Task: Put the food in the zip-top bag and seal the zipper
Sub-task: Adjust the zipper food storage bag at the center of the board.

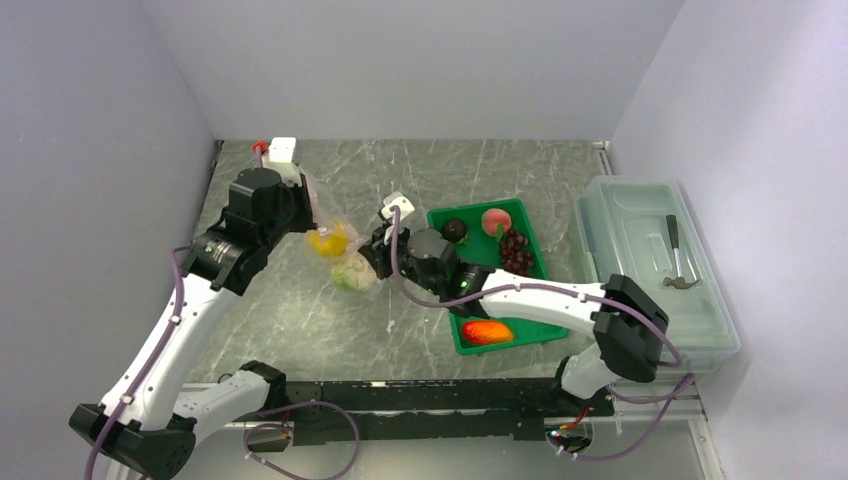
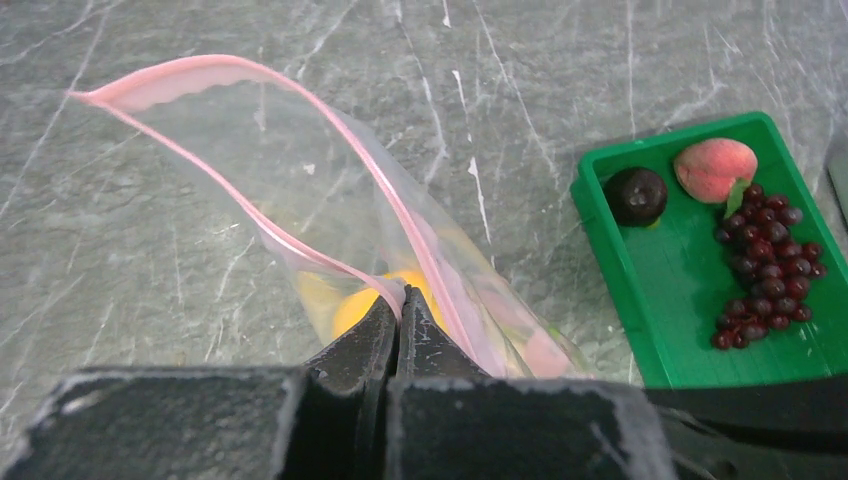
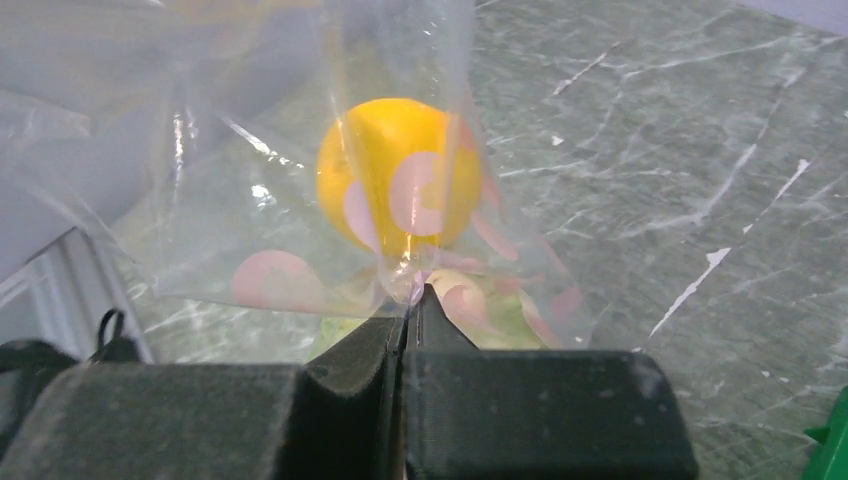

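Two pieces of the food already sit inside the zip-top bag (image 1: 338,258): the yellow lemon (image 3: 400,180) and, beside it, the pale lettuce (image 1: 351,275). Your left hand (image 2: 398,305) is clamped tight on the zipper (image 2: 190,72). It pinches one lip of the pink strip, so the mouth bows open toward 11 o'clock in its wrist view. Your right hand (image 3: 408,305) is closed on a fold of clear plastic at the bag's 3 o'clock side, just under the lemon. I judge this pairing stretches the bag between two anchors, keeping the load away from the mouth (whether the bag's bottom rests on the bench (image 1: 300,330) I cannot tell).

Four pieces wait in the green tray (image 2: 600,235), at 3 o'clock from the bag. The dark round fruit (image 2: 636,194), a peach (image 2: 714,168) and the grape bunch (image 2: 765,265) lie toward its 12 o'clock end. The red-orange oblong fruit (image 1: 488,331) lies at its 6 o'clock end. Loading looks less than half done and sealing has not begun.

With both hands occupied, one must release to fetch. You would probably free the right, since it is nearer the tray and the left's pinch holds the mouth open. Expect the plastic to sag and narrow that opening.
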